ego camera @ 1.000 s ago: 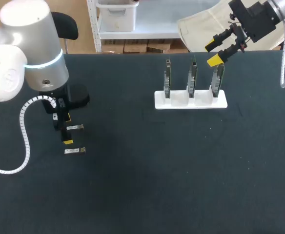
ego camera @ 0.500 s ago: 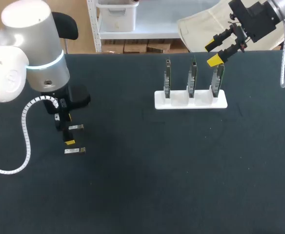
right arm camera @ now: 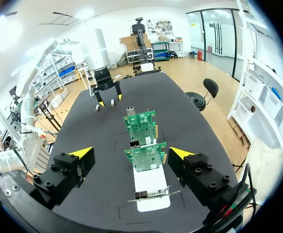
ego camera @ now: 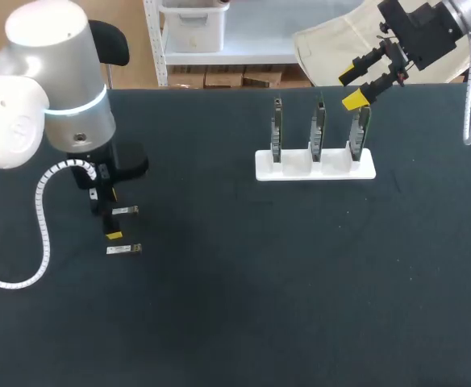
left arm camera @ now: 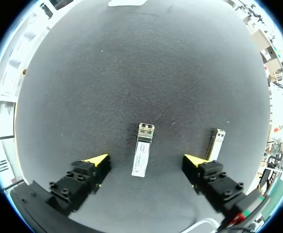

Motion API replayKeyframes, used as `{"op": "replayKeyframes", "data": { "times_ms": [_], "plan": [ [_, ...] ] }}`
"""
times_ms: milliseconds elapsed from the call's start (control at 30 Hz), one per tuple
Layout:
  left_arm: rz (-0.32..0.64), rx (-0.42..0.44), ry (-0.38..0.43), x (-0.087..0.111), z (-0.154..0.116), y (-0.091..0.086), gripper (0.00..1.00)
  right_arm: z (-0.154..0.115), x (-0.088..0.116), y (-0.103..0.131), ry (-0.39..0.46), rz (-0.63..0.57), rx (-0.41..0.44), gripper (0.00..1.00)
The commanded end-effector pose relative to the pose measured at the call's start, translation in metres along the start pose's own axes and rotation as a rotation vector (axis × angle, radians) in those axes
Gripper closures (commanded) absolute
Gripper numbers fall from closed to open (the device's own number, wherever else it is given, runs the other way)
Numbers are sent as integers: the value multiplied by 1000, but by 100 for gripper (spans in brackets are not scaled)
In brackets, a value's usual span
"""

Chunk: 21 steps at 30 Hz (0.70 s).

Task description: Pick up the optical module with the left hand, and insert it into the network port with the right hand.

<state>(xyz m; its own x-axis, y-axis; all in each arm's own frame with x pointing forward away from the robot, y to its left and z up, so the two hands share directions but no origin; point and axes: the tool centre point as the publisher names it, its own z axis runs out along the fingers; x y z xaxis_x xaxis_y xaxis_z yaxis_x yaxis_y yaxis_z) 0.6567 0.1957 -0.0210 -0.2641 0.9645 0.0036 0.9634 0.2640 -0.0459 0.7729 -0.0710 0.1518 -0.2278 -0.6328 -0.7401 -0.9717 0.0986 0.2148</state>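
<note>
Two small silver optical modules lie on the black table at the left. One module point(ego camera: 125, 210) point(left arm camera: 142, 149) lies flat between the fingers of my left gripper point(ego camera: 106, 216) point(left arm camera: 145, 161), which is open and low over the table without touching it. The second module point(ego camera: 124, 249) point(left arm camera: 216, 141) lies just outside one fingertip point(left arm camera: 192, 160). A white stand point(ego camera: 264, 171) point(right arm camera: 151, 194) holds three upright green boards point(ego camera: 318, 127) point(right arm camera: 146, 156) with network ports. My right gripper point(ego camera: 351, 88) point(right arm camera: 132, 153) hangs open and empty above the stand's right end.
The black table point(ego camera: 300, 282) spreads wide between the modules and the stand. My left arm point(right arm camera: 105, 77) shows beyond the boards in the right wrist view. A coiled white cable point(ego camera: 42, 218) hangs beside the left gripper.
My left arm has stayed over the modules. The modules, the stand and my right arm stay where they were.
</note>
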Motion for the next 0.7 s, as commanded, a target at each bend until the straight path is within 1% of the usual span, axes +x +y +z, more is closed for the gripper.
{"op": "replayKeyframes", "data": {
  "times_ms": [33,500,633,700],
  "plan": [
    [6,10,-6,2,6,3,100,0,1,2,-2,-1,6,0],
    [-24,17,-1,4,7,1,100,0,1,2,-2,-1,6,0],
    [-25,17,-12,2,3,-2,100,0,1,2,-2,-1,6,0],
    [-20,12,-31,0,-2,-3,100,0,1,2,-2,-1,6,0]
  ]
}}
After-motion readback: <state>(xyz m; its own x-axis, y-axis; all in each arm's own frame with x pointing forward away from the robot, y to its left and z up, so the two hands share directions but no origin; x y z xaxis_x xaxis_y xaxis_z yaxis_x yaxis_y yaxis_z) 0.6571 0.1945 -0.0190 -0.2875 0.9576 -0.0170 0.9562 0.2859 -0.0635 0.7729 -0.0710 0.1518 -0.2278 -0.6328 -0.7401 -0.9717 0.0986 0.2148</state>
